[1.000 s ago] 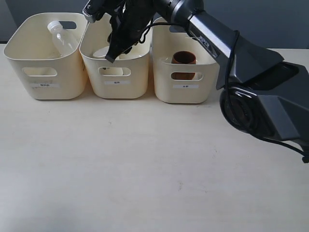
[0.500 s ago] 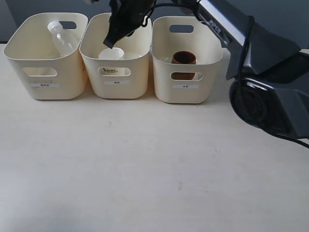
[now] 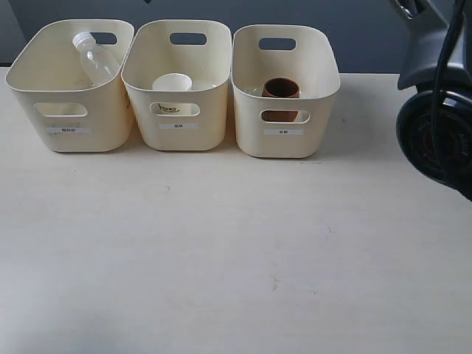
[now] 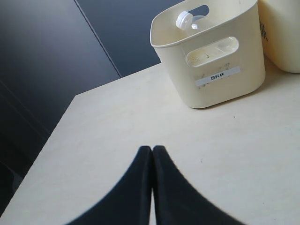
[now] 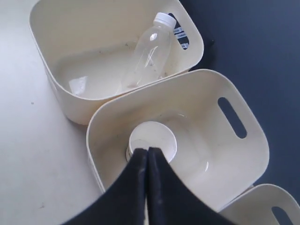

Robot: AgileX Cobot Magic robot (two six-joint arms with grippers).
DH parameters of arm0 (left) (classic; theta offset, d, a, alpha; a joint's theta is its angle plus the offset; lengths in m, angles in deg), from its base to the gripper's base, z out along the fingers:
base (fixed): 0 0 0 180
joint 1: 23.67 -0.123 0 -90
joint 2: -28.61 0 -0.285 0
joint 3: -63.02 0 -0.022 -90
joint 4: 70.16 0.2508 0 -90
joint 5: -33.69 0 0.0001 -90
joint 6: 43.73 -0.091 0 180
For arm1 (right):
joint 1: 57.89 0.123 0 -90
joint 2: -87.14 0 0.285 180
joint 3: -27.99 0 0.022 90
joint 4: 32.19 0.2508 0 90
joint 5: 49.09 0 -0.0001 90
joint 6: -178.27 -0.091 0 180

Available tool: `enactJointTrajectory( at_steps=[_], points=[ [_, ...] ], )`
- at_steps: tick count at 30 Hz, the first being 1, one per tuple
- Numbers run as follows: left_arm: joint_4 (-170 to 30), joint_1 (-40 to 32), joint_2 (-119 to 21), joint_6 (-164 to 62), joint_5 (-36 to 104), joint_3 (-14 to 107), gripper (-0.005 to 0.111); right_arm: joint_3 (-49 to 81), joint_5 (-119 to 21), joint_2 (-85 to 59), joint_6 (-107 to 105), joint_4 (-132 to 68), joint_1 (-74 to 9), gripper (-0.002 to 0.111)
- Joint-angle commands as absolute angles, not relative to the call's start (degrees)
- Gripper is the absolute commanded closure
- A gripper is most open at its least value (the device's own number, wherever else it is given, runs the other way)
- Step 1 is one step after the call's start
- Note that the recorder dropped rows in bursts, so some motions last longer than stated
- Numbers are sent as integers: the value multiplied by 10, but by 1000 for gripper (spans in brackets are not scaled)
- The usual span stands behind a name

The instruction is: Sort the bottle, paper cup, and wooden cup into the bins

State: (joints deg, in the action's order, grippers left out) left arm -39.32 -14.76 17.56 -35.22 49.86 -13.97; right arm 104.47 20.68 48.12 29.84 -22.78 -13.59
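Observation:
The three cream bins stand in a row at the back of the table. In the left bin (image 3: 70, 110) the clear bottle (image 3: 92, 57) leans against the wall, also seen as bottle (image 5: 147, 51) with its white cap (image 4: 183, 19). The white paper cup (image 3: 172, 82) stands upright in the middle bin (image 3: 177, 118). The dark wooden cup (image 3: 281, 90) stands in the right bin (image 3: 284, 133). My right gripper (image 5: 147, 151) is shut and empty, high above the paper cup (image 5: 152, 138). My left gripper (image 4: 152, 149) is shut and empty over the table, away from the left bin (image 4: 220, 89).
Part of the dark right arm hangs at the exterior view's right edge. A corner of the right bin (image 5: 262, 206) shows in the right wrist view. A dark wall runs behind the bins. The table's left edge (image 4: 56, 136) lies close to the left gripper.
The right gripper has lifted up and away from above the middle bin and left the exterior view. The paper cup stays standing in that bin.

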Motion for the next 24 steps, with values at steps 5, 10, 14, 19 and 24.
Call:
enactJointTrajectory(
  at_steps=[5, 10, 14, 19, 24],
  points=[
    [-394, -145, 177, -350, 500, -142, 107, 1044, 209, 432, 259, -282, -96, 109],
    [-394, -145, 177, -350, 500, -142, 107, 1044, 209, 398, 234, -312, -75, 109],
    [-394, -145, 177, -350, 500, -142, 107, 1044, 209, 366, 215, -357, -50, 109],
    [-394, -145, 177, -350, 500, -142, 107, 1027, 209, 307, 192, -403, -23, 109],
    [-394, -145, 177, -350, 500, -142, 107, 957, 209, 219, 159, -485, 1, 109]
  ],
)
